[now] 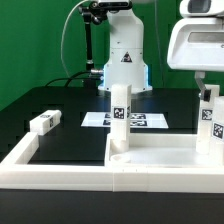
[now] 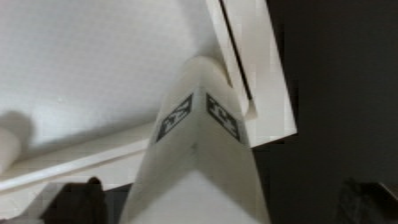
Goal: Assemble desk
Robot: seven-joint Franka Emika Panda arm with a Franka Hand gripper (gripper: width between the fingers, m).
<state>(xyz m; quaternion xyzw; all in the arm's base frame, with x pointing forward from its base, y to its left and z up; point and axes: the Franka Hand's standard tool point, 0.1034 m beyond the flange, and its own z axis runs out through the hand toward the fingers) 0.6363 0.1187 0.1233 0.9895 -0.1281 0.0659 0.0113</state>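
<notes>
The white desk tabletop (image 1: 165, 152) lies flat in the front right corner of the rim. One white tagged leg (image 1: 121, 108) stands upright on the tabletop at its side toward the exterior view's left. A second tagged leg (image 1: 210, 125) stands upright at the tabletop's side toward the exterior view's right, directly under my gripper (image 1: 206, 94). In the wrist view this leg (image 2: 205, 150) sits between the dark fingertips (image 2: 75, 200) with a gap on each side, so my gripper (image 2: 217, 208) is open around it. The tabletop (image 2: 107, 60) fills the upper left of that view.
A third loose leg (image 1: 45, 122) lies on the black table at the exterior view's left. The marker board (image 1: 145, 120) lies flat behind the tabletop. The white rim (image 1: 60, 168) frames the front. The robot base (image 1: 123, 60) stands at the back.
</notes>
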